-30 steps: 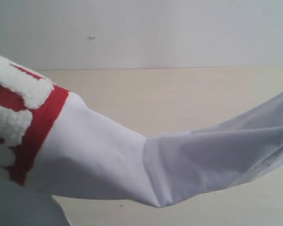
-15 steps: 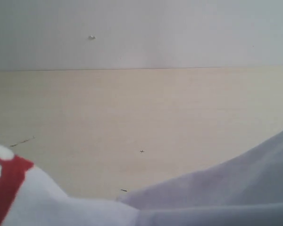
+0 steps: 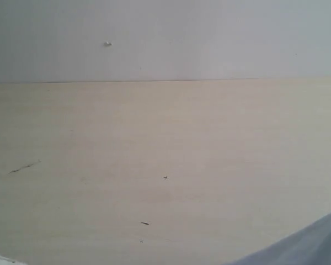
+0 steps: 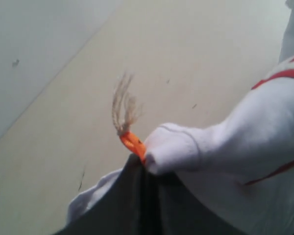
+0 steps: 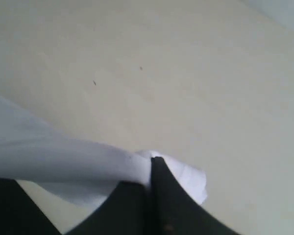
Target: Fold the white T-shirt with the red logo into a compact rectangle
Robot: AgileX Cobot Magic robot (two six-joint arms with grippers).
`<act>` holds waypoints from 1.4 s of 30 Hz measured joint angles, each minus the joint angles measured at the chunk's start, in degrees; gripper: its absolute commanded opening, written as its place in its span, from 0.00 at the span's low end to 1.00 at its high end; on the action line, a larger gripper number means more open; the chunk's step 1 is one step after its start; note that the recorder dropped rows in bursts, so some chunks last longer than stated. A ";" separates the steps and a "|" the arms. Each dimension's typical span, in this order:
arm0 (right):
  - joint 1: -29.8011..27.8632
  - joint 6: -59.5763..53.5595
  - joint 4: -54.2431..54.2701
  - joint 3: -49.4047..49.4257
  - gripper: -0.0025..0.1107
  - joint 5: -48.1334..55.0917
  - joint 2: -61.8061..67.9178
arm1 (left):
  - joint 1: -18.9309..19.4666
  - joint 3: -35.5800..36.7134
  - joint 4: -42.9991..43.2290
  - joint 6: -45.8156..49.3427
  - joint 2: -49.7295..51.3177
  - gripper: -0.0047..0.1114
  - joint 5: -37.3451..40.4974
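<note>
The white T-shirt (image 4: 255,132) hangs in the air above the table, pinched by both grippers. My left gripper (image 4: 147,164) is shut on the ribbed neck, where the orange neck tag (image 4: 133,143) with frayed threads sticks out. Thin red edges of the red logo (image 4: 279,76) show on the cloth beyond it. My right gripper (image 5: 151,169) is shut on a bunched white edge of the T-shirt (image 5: 78,159). In the exterior view only a grey-white corner of the T-shirt (image 3: 309,245) at the bottom right and a small white sliver at the bottom left show; both grippers are out of that view.
The pale wooden table (image 3: 165,149) stretches back to a white wall (image 3: 165,38). A few small dark marks (image 3: 145,223) dot the tabletop.
The T-shirt, which filled the lower exterior view with its red logo at the left, has dropped out of the frame. Only a corner at the bottom right and a small sliver at the bottom left are left.
</note>
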 measured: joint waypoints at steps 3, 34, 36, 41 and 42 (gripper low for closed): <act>0.00 0.00 -3.93 4.77 0.02 0.10 0.43 | -0.94 5.04 6.34 0.11 0.00 0.04 0.00; -0.12 42.86 -61.34 10.99 0.02 -38.90 52.71 | 23.93 24.25 52.96 -21.89 52.85 0.04 -66.78; -0.71 46.89 -65.58 9.69 0.02 -40.51 56.01 | 25.44 22.14 53.19 -21.89 57.17 0.04 -68.06; -3.95 50.91 -70.22 4.29 0.02 -42.68 65.54 | 26.74 15.70 53.59 -21.89 67.95 0.04 -70.18; -4.36 51.46 -70.51 3.21 0.02 -42.79 66.80 | 26.74 14.41 53.59 -21.89 69.97 0.04 -70.49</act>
